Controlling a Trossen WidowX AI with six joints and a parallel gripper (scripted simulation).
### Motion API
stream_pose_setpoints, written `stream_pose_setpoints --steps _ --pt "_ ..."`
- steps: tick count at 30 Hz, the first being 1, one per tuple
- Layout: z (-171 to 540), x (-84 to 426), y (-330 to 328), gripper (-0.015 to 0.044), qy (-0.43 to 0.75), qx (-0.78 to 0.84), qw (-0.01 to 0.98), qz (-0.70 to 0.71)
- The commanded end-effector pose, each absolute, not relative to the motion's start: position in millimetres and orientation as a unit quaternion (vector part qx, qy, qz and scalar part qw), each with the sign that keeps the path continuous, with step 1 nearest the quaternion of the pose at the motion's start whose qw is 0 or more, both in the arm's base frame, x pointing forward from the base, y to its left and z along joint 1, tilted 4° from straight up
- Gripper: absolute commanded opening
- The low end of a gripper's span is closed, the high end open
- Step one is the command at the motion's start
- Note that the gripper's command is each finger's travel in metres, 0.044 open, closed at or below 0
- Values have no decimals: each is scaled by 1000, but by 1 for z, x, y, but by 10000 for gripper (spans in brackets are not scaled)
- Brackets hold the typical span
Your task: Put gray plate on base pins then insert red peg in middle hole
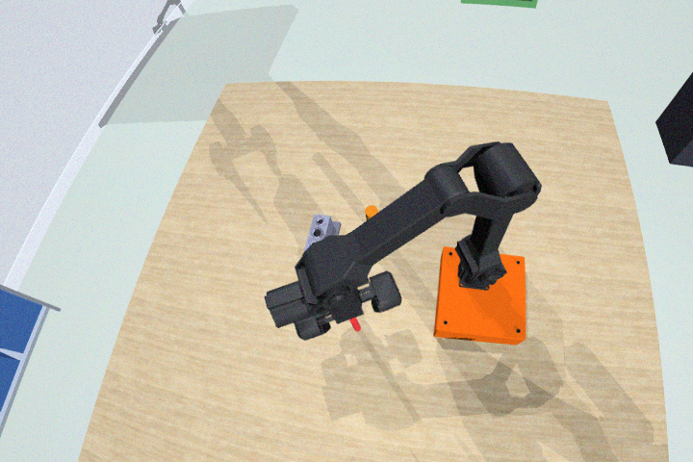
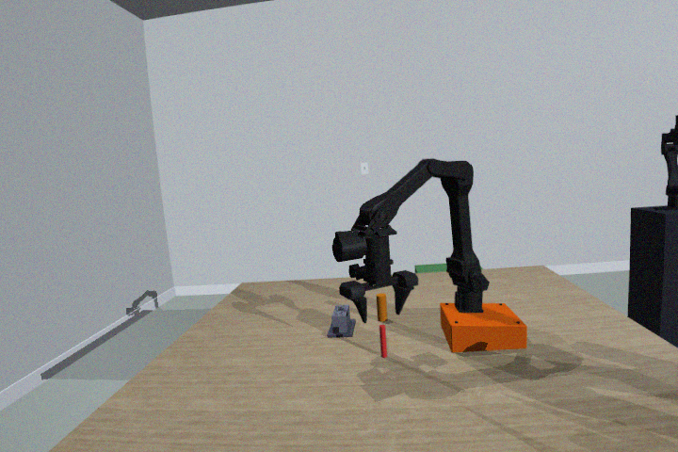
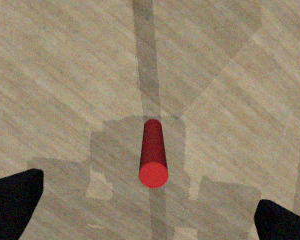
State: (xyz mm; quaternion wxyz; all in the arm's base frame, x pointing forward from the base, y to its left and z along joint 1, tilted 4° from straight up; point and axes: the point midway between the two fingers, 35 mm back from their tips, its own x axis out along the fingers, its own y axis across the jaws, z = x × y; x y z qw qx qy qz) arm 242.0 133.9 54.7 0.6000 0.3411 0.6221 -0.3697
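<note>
The gray plate (image 1: 312, 238) (image 2: 341, 314) sits on top of the gray base (image 1: 336, 226) (image 2: 331, 335). It looks roughly level, but the arm hides part of it in the top view and I cannot tell if it is fully down. Two of its holes show there. The red peg (image 1: 355, 324) (image 2: 383, 341) (image 3: 153, 175) stands upright on the table, apart from the plate. My gripper (image 1: 348, 308) (image 2: 381, 317) (image 3: 152, 196) is wide open and empty. It hangs above the red peg, whose top shows between the fingertips in the wrist view.
An orange cylinder (image 1: 371, 211) (image 2: 381, 306) stands upright behind the gripper, to the right of the plate. The arm's orange mounting block (image 1: 478, 316) (image 2: 489, 338) is on the right. The wooden table (image 1: 194, 353) (image 2: 276, 405) carries them all.
</note>
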Motion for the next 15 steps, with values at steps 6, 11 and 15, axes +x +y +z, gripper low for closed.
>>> stream_pose_setpoints --steps 6,11,15 --pt "41 242 135 440 623 342 598 -371" --pt "33 242 135 440 623 342 598 -371" --pt "26 241 135 440 623 342 598 -371"
